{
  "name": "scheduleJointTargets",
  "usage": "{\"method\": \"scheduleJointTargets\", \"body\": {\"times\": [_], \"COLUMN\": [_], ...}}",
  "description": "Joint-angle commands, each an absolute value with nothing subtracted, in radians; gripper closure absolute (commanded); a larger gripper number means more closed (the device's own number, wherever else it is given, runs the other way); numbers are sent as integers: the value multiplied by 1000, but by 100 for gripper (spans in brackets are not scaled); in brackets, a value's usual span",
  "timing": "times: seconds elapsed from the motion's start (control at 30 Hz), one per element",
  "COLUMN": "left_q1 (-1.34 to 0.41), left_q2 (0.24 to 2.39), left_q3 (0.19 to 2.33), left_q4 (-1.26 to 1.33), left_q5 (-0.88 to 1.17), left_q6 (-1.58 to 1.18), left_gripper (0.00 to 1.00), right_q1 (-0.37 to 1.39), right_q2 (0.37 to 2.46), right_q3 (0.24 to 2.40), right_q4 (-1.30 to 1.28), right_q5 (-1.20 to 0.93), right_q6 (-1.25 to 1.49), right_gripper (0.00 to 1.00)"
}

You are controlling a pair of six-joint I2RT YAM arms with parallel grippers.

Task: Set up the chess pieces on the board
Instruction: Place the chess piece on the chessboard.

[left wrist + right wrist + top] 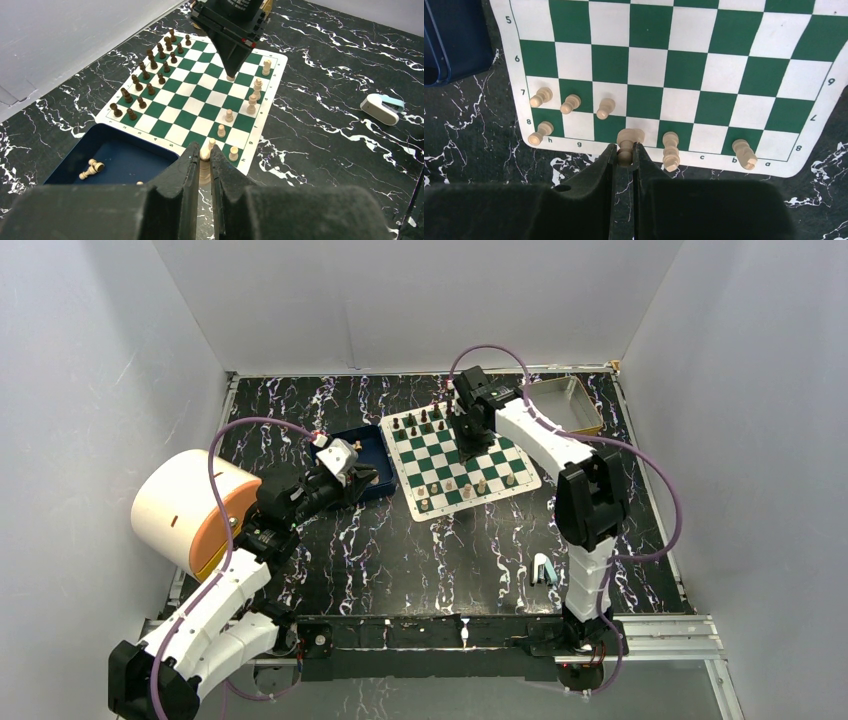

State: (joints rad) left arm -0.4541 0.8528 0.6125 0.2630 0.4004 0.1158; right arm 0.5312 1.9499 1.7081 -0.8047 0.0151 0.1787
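The green and white board [497, 458] lies at the table's middle back. Several cream chess pieces [569, 103] stand along its near rows, and dark pieces [150, 75] stand on the far rows. My left gripper [360, 478] hangs over the blue tray's right end, shut on a cream piece [205, 151] held between its tips [205, 159]. My right gripper [470, 450] is over the board, shut on a cream piece [629, 139] held up above the board, between the tips [625, 152]. The right gripper also shows in the left wrist view [231, 74].
A blue tray [381, 452] sits left of the board, with a cream piece lying in it [91, 168]. A yellow-rimmed tin [590, 405] stands at the back right. A cream and orange drum [190, 510] is at the left. A small white and teal object [543, 570] lies near the right arm.
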Motion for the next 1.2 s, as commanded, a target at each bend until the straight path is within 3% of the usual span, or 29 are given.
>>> {"method": "scheduleJointTargets", "body": {"times": [0.0,1.17], "left_q1": [-459,-459], "left_q2": [829,818], "left_q3": [623,626], "left_q4": [270,261], "left_q5": [401,393], "left_q6": [135,138], "left_gripper": [100,100], "right_q1": [530,530], "right_q2": [2016,2205], "right_q3": [1810,1841], "right_q4": [-880,-872], "right_q5": [-26,39], "right_q6": [175,195], "right_gripper": [88,77]}}
